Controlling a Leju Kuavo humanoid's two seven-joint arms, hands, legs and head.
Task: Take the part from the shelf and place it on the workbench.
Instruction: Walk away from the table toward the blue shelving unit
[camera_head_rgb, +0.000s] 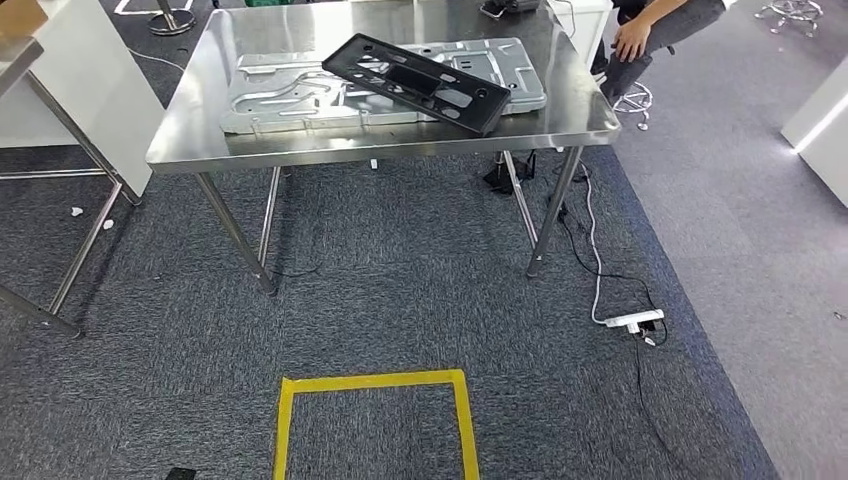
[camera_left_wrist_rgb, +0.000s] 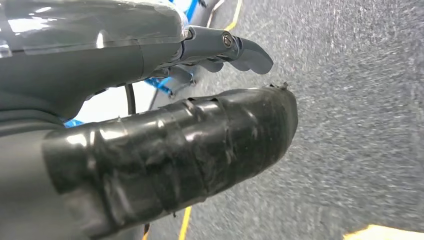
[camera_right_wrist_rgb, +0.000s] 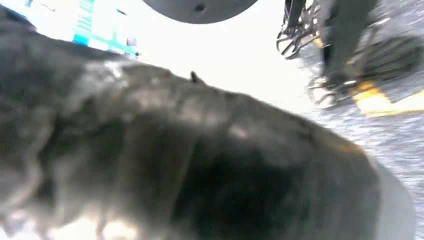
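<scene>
You saw the black plastic part (camera_head_rgb: 418, 82) lying tilted across a grey stamped metal panel (camera_head_rgb: 290, 95) on the steel workbench (camera_head_rgb: 190, 135). The left hand (camera_left_wrist_rgb: 165, 125) hung over carpet, thumb and fingers (camera_left_wrist_rgb: 247, 52) apart, holding nothing. The right hand (camera_right_wrist_rgb: 200, 165) was blurred; its finger state could not be told.

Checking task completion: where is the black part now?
In the head view, the black part lies askew on the silver metal panel, on the steel workbench.

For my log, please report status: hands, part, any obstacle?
Left hand empty, over carpet; right hand blurred, unclear. Black part lies across silver panel on workbench. Person seated beyond it.
</scene>
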